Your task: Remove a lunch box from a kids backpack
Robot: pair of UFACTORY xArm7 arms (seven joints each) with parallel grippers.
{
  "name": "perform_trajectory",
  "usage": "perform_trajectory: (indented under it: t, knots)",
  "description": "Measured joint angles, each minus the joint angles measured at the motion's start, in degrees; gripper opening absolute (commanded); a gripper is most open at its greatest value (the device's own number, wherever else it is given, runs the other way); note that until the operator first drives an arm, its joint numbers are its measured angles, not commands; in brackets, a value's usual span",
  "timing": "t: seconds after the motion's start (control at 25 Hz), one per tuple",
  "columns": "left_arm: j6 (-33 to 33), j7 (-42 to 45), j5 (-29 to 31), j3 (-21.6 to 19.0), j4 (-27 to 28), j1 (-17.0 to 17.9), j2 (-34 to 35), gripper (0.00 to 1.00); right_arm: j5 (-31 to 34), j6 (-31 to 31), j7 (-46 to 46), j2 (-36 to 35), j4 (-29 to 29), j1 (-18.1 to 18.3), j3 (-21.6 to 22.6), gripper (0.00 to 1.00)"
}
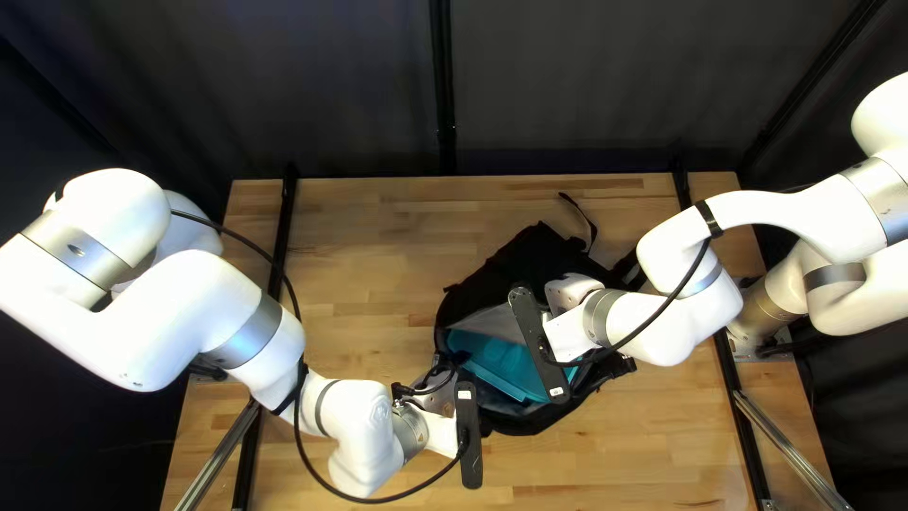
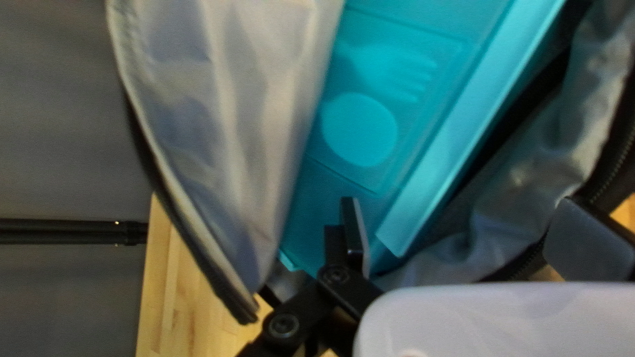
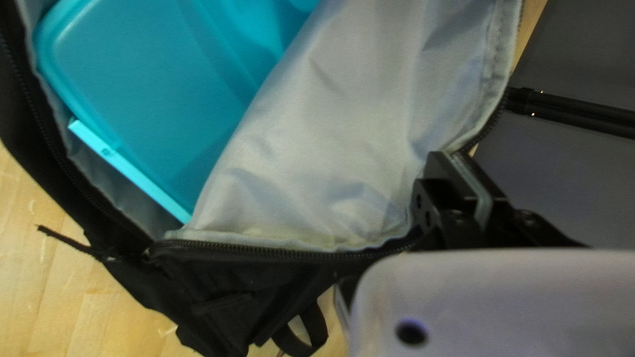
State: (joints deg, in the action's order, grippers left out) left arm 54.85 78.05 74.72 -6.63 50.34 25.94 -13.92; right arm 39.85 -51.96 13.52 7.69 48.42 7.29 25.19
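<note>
Cable (image 1: 378, 502) loops beside the left arm (image 1: 251, 326), which reaches in from the worktop's (image 1: 359, 284) left edge. Its claw (image 1: 441, 390) is at the backpack's near left side. In the left wrist view that claw (image 2: 460, 208) stands wide open, with nothing gripped: one finger is over a corner of the lunch box, the other out by the pack's zippered rim. Whether either touches is hard to tell.

Next comes the backpack (image 1: 515, 251), black with a grey lining, lying unzipped on the pale wooden worktop. The lunch box (image 1: 501, 364), teal, is inside the main compartment, its lid showing through the open mouth; a fork shape and a round shape mark the lid. The flap (image 1: 492, 324) is raised beside the box and covers part of it. A thin strap (image 1: 593, 227) trails from the pack's far end.

To the right, the other claw (image 1: 570, 290) is above the pack. The right wrist view shows its fingers close together, pinching the flap by its zippered edge. The right arm (image 1: 662, 326) stretches back to the worktop's right edge.
</note>
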Motion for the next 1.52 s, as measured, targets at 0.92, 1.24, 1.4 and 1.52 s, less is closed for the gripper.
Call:
perform_trajectory:
  t: [0.92, 1.24, 1.4, 1.52]
  knots:
    - [-3.2, -2.8, 0.4, 1.3, 2.1, -2.1, -1.8, 0.00, 0.1, 0.3, -0.3, -0.6, 0.5, 0.1, -0.1, 0.00]
    - [-1.9, -5.2, -1.4, 0.5, 2.6, -1.5, -0.6, 0.00, 0.0, 0.6, -0.6, -0.6, 0.5, 0.2, -0.3, 0.00]
    - [0.4, -9.1, -4.1, -0.5, 3.2, -0.7, 1.8, 0.00, 0.0, 0.7, -0.6, -0.8, 0.6, 0.3, -0.4, 0.00]
    - [1.5, -11.8, -5.5, -0.9, 3.4, -0.4, 3.7, 0.00, 0.0, 0.8, -0.6, -1.0, 0.6, 0.4, -0.4, 0.00]
